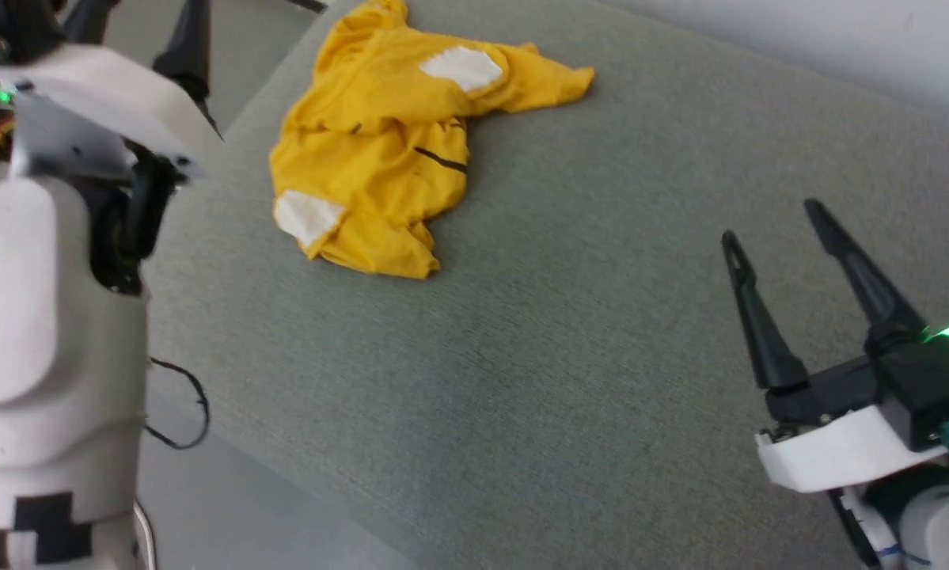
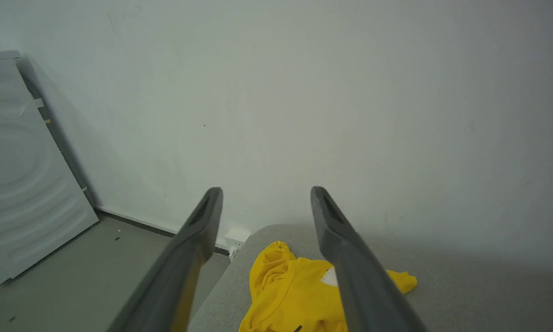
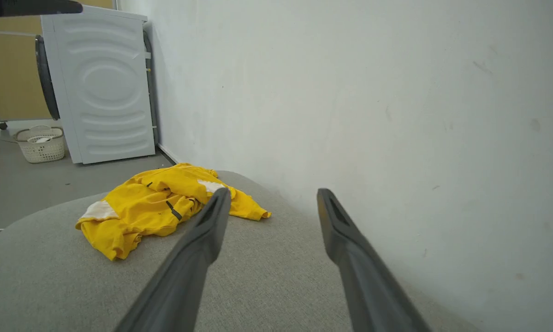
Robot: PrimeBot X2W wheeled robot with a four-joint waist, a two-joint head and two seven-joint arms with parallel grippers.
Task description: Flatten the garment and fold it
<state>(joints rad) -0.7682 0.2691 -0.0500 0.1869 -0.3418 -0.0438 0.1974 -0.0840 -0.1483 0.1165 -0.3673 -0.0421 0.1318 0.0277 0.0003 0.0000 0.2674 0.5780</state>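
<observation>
The garment (image 1: 387,150) is a mustard-yellow T-shirt with white patches and a black stripe. It lies crumpled near the far left end of the grey padded surface (image 1: 601,332). My right gripper (image 1: 773,225) hovers open over the near right part of the surface, well away from the shirt, holding nothing. The right wrist view has its fingers spread (image 3: 274,191) with the garment (image 3: 156,207) ahead on the left. My left gripper (image 2: 267,190) is open and empty, raised beyond the surface's left edge, with the garment (image 2: 285,295) low between its fingers (image 1: 189,47).
A white wall (image 3: 373,92) runs along the far side of the surface. On the floor to the left stand a white washing machine (image 3: 103,87) and a pale basket (image 3: 41,143). A black cable (image 1: 181,404) hangs by my body.
</observation>
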